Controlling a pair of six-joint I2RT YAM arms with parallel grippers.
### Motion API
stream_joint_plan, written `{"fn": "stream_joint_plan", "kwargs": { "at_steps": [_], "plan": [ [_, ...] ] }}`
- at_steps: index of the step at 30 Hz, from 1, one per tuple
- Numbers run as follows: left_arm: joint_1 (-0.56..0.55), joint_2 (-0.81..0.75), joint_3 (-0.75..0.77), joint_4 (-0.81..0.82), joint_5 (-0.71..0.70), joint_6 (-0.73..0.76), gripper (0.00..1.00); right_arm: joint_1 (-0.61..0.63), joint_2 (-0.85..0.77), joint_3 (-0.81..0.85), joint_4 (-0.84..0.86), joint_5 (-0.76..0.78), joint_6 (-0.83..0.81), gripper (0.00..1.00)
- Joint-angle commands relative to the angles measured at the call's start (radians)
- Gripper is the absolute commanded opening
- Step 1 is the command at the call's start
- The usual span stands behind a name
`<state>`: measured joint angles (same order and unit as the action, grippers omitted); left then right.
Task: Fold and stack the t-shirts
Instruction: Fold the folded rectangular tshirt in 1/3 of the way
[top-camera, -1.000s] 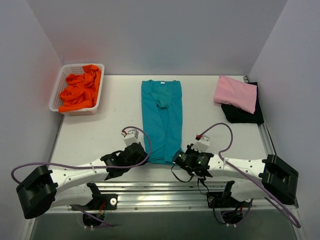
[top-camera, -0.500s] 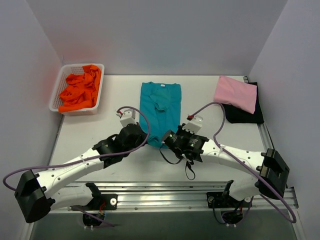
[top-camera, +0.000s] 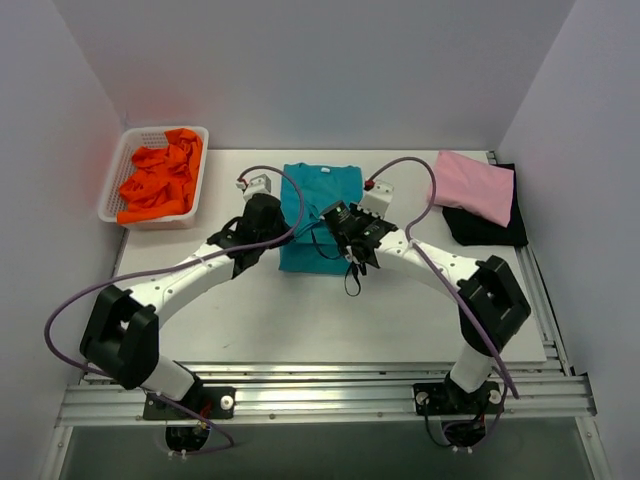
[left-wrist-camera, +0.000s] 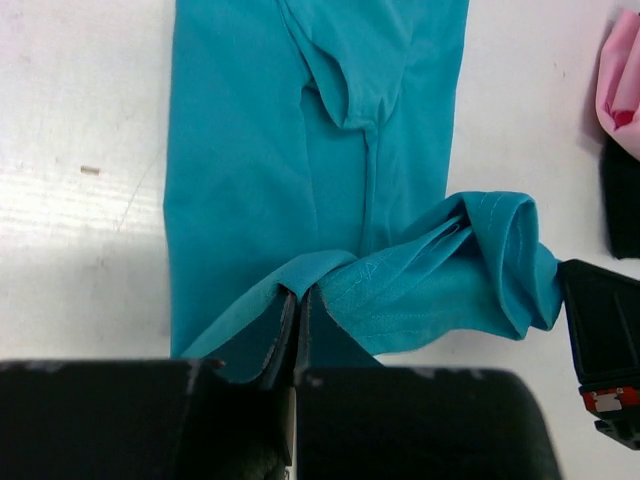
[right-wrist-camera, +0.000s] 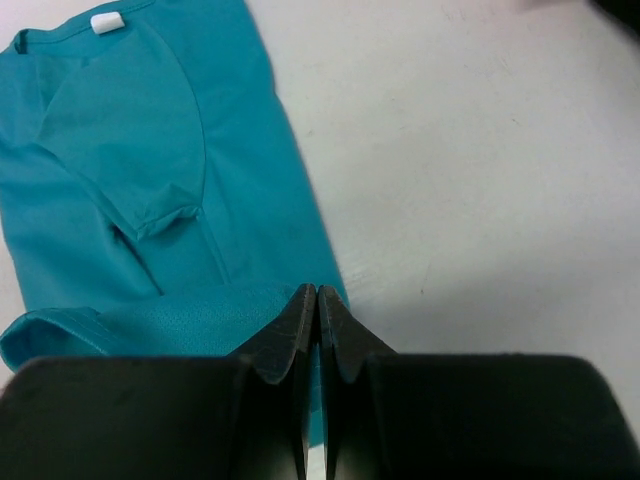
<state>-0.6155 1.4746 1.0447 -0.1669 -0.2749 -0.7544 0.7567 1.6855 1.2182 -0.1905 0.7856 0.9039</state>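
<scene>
The teal t-shirt (top-camera: 318, 190) lies lengthwise at mid table, its lower part lifted and folded over toward the collar. My left gripper (top-camera: 274, 218) is shut on the teal hem at its left corner (left-wrist-camera: 300, 290). My right gripper (top-camera: 335, 218) is shut on the hem's right corner (right-wrist-camera: 317, 292). The collar tag (right-wrist-camera: 106, 22) shows in the right wrist view. A pink t-shirt (top-camera: 472, 186) lies folded on a black t-shirt (top-camera: 488, 226) at the back right. Orange t-shirts (top-camera: 160, 178) fill the basket.
The white mesh basket (top-camera: 120, 172) stands at the back left. Grey walls close in the table on three sides. The right arm's cable (top-camera: 352, 270) hangs over the table near the teal shirt. A metal rail (top-camera: 320, 390) runs along the near edge.
Both grippers have carried the teal shirt's bottom hem away from the near edge toward the collar, folding the shirt over itself. Both arms are now stretched far over the table.
</scene>
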Motion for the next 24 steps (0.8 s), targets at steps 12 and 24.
{"fn": "stream_joint_plan", "kwargs": {
  "at_steps": [12, 24],
  "plan": [
    [0.321, 0.717, 0.76, 0.014, 0.427, 0.069, 0.94, -0.287, 0.615, 0.765, 0.011, -0.281, -0.286, 1.0],
    [0.303, 0.388, 0.358, 0.079, 0.29, 0.063, 0.94, -0.237, 0.235, 0.236, 0.121, -0.193, -0.241, 1.0]
  ]
}}
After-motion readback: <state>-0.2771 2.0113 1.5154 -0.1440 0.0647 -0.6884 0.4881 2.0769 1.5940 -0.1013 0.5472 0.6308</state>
